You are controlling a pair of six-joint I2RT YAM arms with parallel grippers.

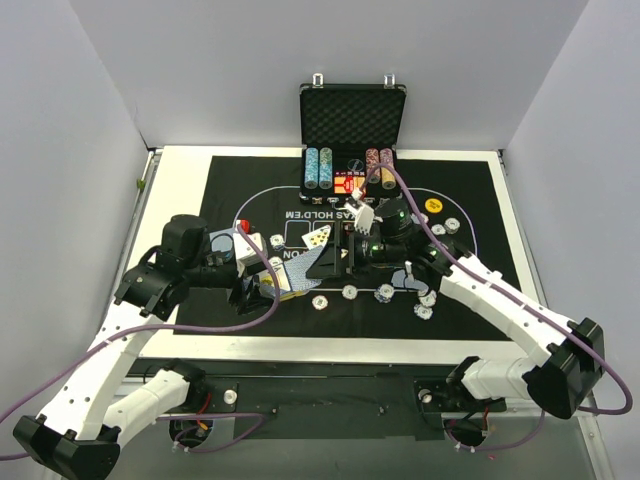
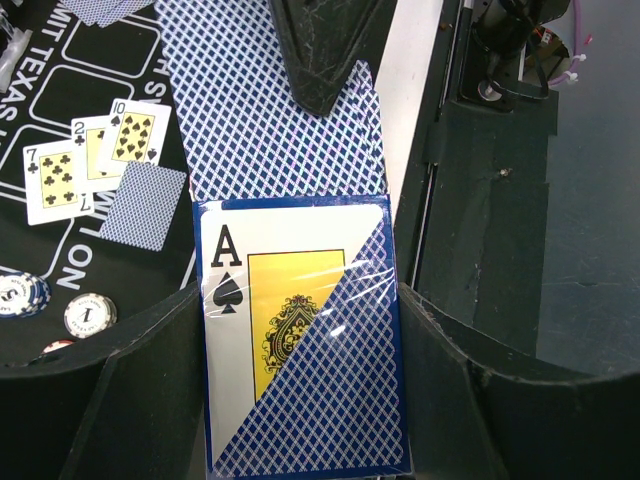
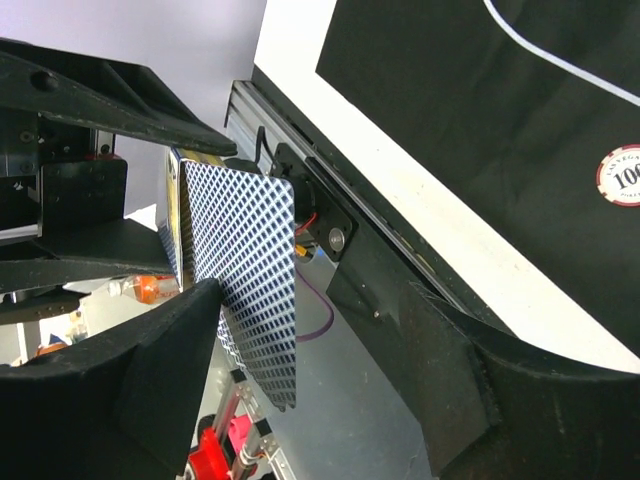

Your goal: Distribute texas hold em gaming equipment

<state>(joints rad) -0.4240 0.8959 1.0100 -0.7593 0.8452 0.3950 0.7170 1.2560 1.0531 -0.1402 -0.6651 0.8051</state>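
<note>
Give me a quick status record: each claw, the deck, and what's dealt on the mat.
left claw: shut on the card deck, ace of spades showing
right claw: open around a blue-backed card jutting past the deck, not yet pinched
face up on mat: 7 of clubs, 2 of clubs, 10 of clubs, overlapping
face down on mat: one face-down card beside them
chips: loose chips on the mat, chip stacks in the case
</note>
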